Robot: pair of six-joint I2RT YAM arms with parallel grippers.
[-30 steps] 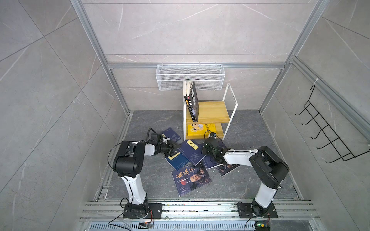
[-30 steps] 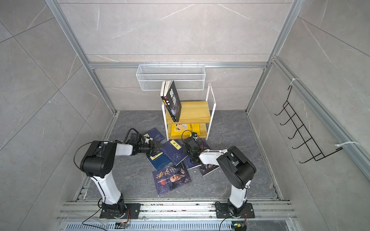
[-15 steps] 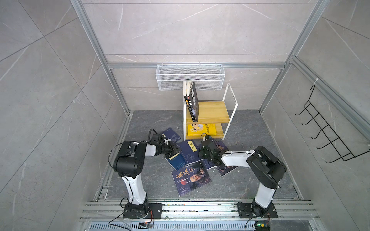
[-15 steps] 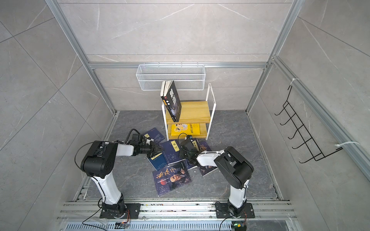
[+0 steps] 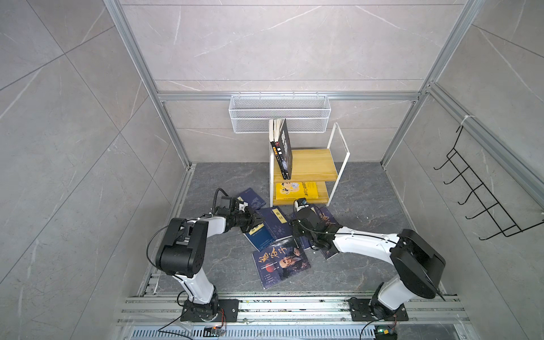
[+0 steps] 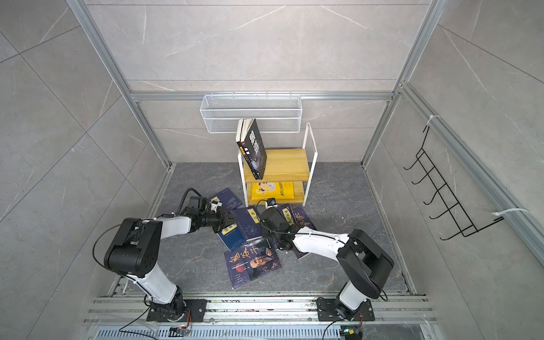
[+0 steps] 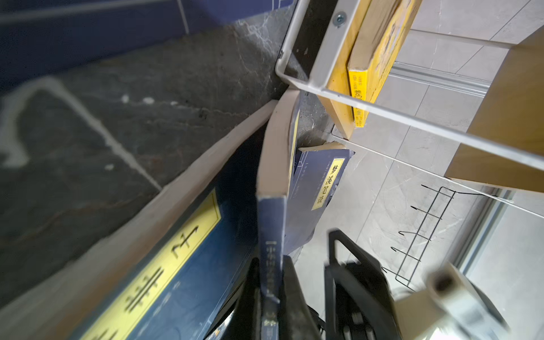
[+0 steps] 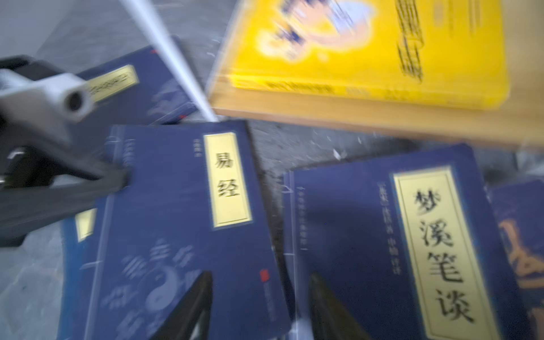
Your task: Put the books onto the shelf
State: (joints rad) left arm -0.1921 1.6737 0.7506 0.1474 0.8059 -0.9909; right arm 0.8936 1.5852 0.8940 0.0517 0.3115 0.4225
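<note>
Before the two-tier shelf (image 5: 312,164), navy paperbacks lie scattered on the dark stone surface (image 5: 223,265) as two robot arms reach among them. The left arm (image 5: 212,228) extends from the shelf's front left, its jaws clamped on the spine edge of a yellow-labelled navy book (image 8: 176,235). The left wrist view shows that edge raised off a second navy book (image 7: 176,265) beneath it. The right arm (image 5: 359,244) extends from the shelf's front right, its jaws apart above the gap between the clamped book and a neighbouring navy volume (image 8: 368,235). Both books lie just in front of the shelf's lower board, though the right wrist view is blurred. Farther out from the shelf lies a portrait book (image 5: 279,262) with orange calligraphy. An outlying navy book (image 5: 250,199) rests just left of the shelf's foot. On the shelf itself, two black books stand leaning at the left end of the upper board, and a yellow book (image 5: 295,190) lies flat on the lower one.
</note>
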